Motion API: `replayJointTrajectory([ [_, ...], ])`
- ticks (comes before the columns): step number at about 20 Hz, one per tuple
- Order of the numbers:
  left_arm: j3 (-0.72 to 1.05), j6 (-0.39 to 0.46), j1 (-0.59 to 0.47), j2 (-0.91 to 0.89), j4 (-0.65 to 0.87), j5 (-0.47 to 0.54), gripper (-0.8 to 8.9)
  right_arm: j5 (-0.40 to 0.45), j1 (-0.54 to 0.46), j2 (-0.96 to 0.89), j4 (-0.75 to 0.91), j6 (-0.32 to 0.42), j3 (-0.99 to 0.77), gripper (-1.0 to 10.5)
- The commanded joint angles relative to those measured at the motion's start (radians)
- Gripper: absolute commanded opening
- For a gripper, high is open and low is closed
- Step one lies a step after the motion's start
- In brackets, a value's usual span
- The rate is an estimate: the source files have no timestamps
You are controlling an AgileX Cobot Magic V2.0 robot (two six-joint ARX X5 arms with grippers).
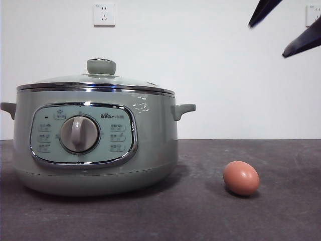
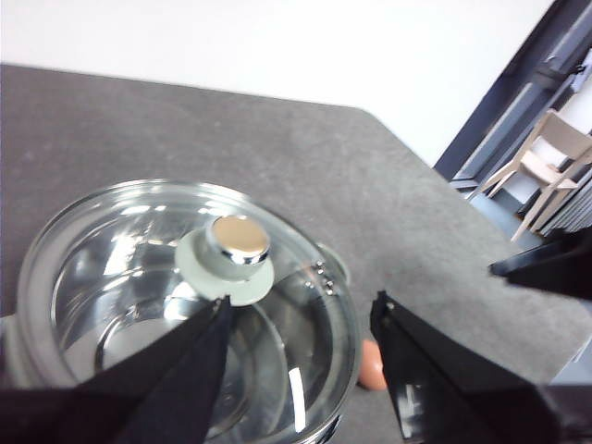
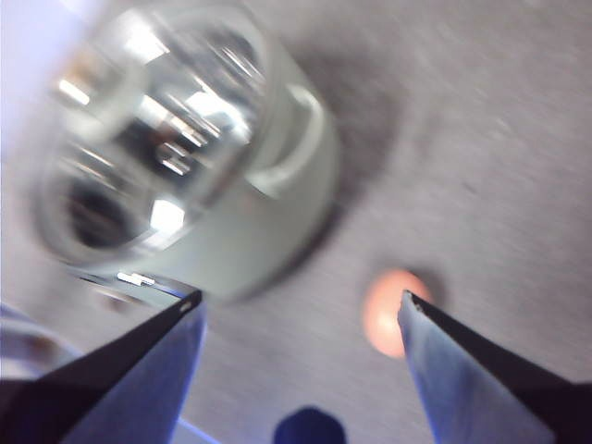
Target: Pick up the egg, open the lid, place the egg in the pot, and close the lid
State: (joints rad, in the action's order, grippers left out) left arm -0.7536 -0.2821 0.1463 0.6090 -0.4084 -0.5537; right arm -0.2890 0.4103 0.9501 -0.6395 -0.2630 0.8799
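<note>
Front view: pot lidded, egg on the table, both grippers aloft

In the front view we find the pot (image 1: 93, 143) standing on the dark table (image 1: 281, 211), its dial and control panel facing the camera. The lid (image 1: 98, 83) sits closed on the pot's rim, knob upright. The egg (image 1: 241, 177) lies on its side on the table, apart from the pot, on the side of the handle nearer the picture's right edge. Two black jaw tips show at the top right corner, well above the egg.

In the left wrist view we see the left gripper (image 2: 301, 319) hovering above the lid (image 2: 185, 296), jaws spread wide and holding nothing; one jaw tip overlaps the knob's base in the picture. The egg (image 2: 371, 366) shows partly beyond the pot's rim.

In the right wrist view, which is blurred, we see the right gripper (image 3: 301, 310) above the table with jaws wide apart and empty. The egg (image 3: 390, 310) lies just inside one jaw tip in the picture, and the pot (image 3: 185, 157) stands to the other side
</note>
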Motion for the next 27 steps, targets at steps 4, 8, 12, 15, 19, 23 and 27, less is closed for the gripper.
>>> replayJointTrajectory([
  [4,-0.003,-0.015,0.021,-0.003,0.018,-0.005,2.6,0.241,0.168,0.214,-0.007,0.008,0.027,3.5],
  [8,-0.003,-0.03,0.038,-0.003,0.018,-0.002,2.6,0.296,0.201,0.411,0.036,-0.001,0.028,3.5],
  [12,-0.003,-0.03,0.039,-0.003,0.015,-0.002,2.6,0.296,0.201,0.565,0.101,-0.001,0.028,3.5],
  [15,-0.003,-0.029,0.039,-0.003,0.008,-0.001,2.59,0.296,0.201,0.646,0.146,-0.001,0.028,3.4],
  [19,-0.003,-0.028,0.039,-0.003,0.0,0.002,2.59,0.327,0.202,0.676,0.161,-0.009,0.028,1.0],
  [23,-0.003,-0.003,0.039,0.008,-0.011,0.003,2.59,0.33,0.201,0.661,0.126,-0.009,0.028,-0.1],
  [27,-0.004,0.025,0.039,0.082,0.005,0.005,2.75,0.33,0.2,0.553,0.048,-0.009,0.028,-0.1],
])
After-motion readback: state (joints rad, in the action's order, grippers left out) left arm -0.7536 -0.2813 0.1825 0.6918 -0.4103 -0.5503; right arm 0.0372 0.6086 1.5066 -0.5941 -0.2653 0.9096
